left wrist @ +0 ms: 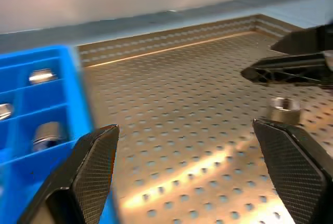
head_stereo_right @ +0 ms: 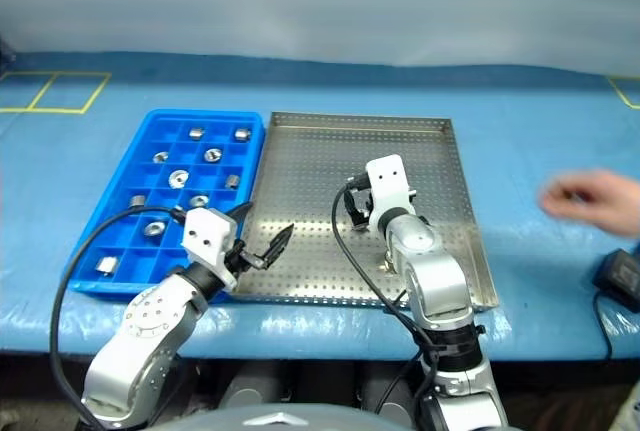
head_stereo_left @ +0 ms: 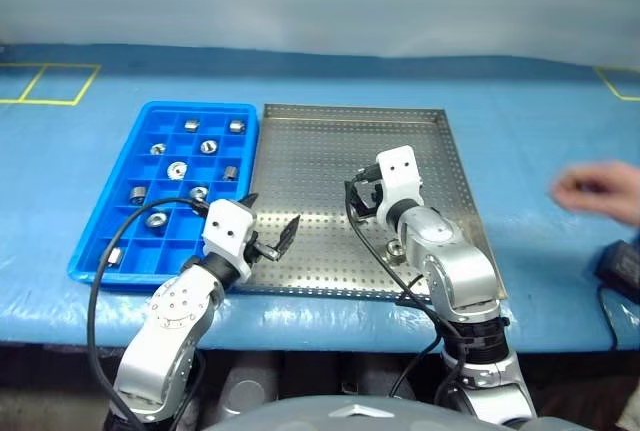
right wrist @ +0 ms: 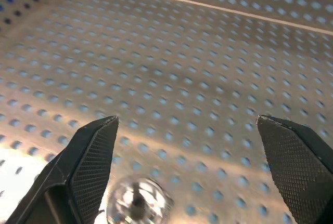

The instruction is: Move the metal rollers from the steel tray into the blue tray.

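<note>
On the blue-covered counter point(head_stereo_left: 330, 91), the steel tray point(head_stereo_left: 330, 146) lies just beside the blue tray point(head_stereo_left: 105, 261). One of the metal rollers point(right wrist: 138, 203) sits on the perforated floor, close before the right end effector point(right wrist: 190, 169), whose fingers stand wide with nothing between them. Several more rollers point(head_stereo_left: 180, 169) lie in separate blue compartments. Over both trays' near edges hangs the left end effector point(head_stereo_left: 268, 223), spread wide and empty. A person's hand point(head_stereo_left: 600, 191) hovers at far right.

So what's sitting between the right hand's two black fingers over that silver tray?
One metal roller lies on the steel tray near the open right gripper, closer to one finger; otherwise only bare perforated floor, as seen in the right wrist view.
</note>
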